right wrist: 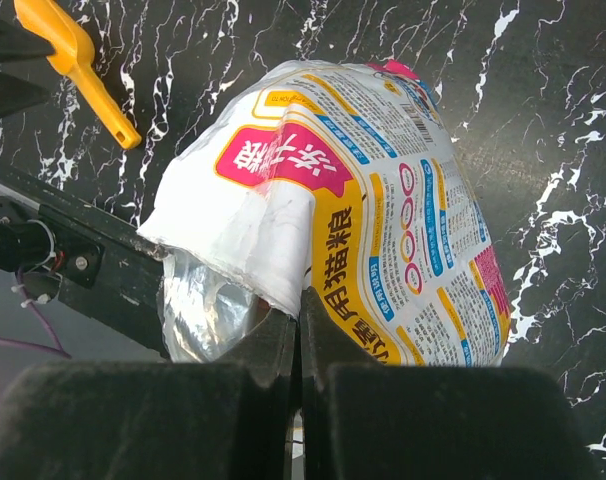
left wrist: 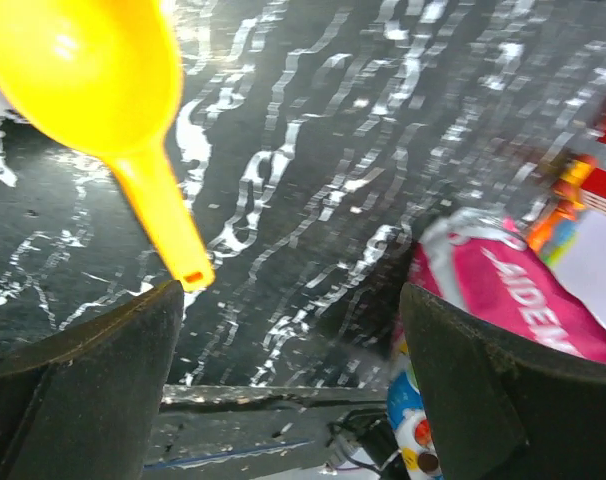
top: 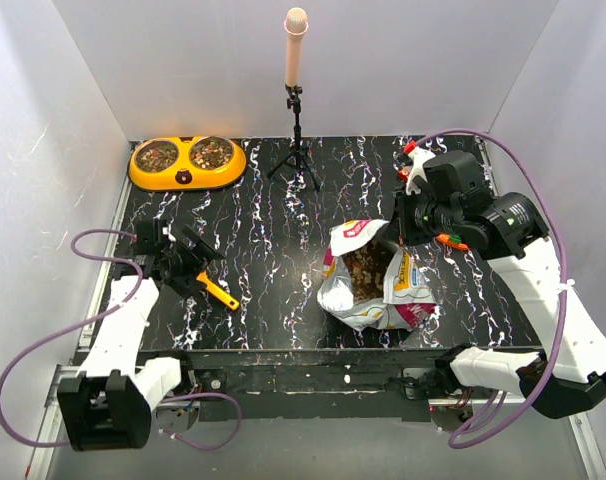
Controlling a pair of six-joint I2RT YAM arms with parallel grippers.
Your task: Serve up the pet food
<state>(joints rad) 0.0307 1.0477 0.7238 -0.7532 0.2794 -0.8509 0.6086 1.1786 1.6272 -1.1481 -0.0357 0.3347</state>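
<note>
Top external view is showing the left pincer (top: 191, 262) standing wide open over the yellow scoop (top: 221, 293), which is lying loose on the table (top: 283, 220). The right pincer (top: 403, 238) is clenching the rim of the white bag (top: 368, 305). The pet food (top: 366, 265) is lying inside this open bag, and some is also filling both cups of the orange bowl (top: 188, 178).

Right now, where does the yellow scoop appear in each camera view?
Top external: the scoop lies left of centre, in the lower half.
Left wrist: the scoop fills the upper left, with its handle pointing down.
Right wrist: the scoop is in the top left corner.
Shared landmark: the food bag, to the scoop's right in all three views.
</note>
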